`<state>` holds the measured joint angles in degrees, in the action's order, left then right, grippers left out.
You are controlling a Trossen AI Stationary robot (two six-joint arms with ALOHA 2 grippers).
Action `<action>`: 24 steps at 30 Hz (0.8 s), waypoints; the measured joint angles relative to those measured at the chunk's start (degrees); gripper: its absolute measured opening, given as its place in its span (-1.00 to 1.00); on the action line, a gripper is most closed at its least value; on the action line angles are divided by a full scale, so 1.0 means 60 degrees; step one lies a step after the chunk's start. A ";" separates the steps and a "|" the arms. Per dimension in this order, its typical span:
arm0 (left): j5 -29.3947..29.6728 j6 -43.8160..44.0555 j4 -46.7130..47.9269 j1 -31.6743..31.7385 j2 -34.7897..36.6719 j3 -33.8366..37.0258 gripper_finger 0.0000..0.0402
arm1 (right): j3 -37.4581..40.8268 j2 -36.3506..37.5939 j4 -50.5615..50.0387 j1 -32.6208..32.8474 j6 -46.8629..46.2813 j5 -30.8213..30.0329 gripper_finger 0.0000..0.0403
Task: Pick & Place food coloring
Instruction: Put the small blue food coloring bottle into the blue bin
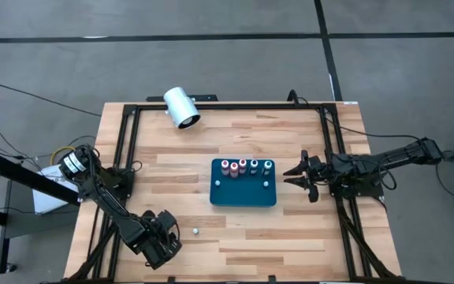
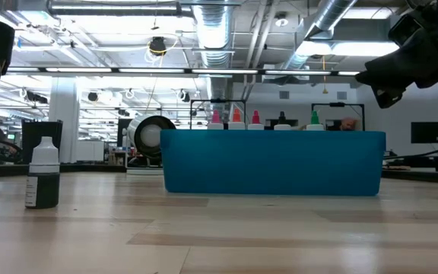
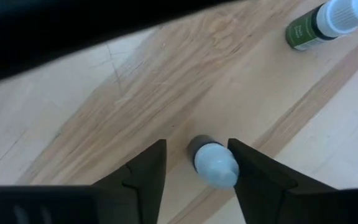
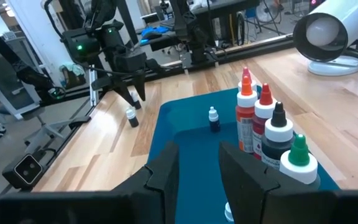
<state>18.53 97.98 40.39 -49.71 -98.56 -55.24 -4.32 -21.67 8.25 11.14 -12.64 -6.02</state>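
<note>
A blue tray (image 1: 243,193) sits mid-table with a row of food coloring bottles (image 1: 245,166) standing along its far edge; they also show in the right wrist view (image 4: 263,127). A tiny white-capped bottle (image 3: 215,163) stands on the wood between the fingers of my left gripper (image 3: 197,177), which points down near the table's front left (image 1: 168,237) and is open. A second loose bottle (image 1: 196,231) (image 3: 319,22) stands on the table just right of it. My right gripper (image 1: 300,175) waits open at the tray's right side, holding nothing. My left gripper comes at the small bottle from above, one finger on each side of its white cap (image 3: 219,168). One finger (image 3: 253,177) stands right against the cap, and I cannot tell whether it touches. A gap shows at the other finger (image 3: 148,177). The bottle stands on the table.
A large white cylinder (image 1: 181,107) lies at the table's far edge, left of the middle. Two small bottles stand apart inside the tray. Black frame rails (image 1: 124,150) run along the table's sides. Bare wood lies between the tray and the front edge.
</note>
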 joint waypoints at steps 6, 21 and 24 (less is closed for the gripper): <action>0.0214 -0.0001 -0.0002 0.0000 0.0000 0.0000 -0.47 | 0.0000 -0.0002 -0.0010 0.0000 -0.0031 0.0000 -0.49; 0.0064 -0.0005 -0.0068 0.0000 0.0015 -0.0018 -0.63 | 0.0000 -0.0004 -0.0014 0.0000 -0.0076 0.0000 -0.49; -0.0024 -0.0011 -0.0064 0.0000 0.0080 -0.0022 -0.66 | 0.0000 -0.0003 -0.0014 0.0000 -0.0076 0.0000 -0.49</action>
<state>18.39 97.91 40.01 -49.71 -98.09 -55.37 -4.32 -21.69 8.16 11.14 -13.10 -6.02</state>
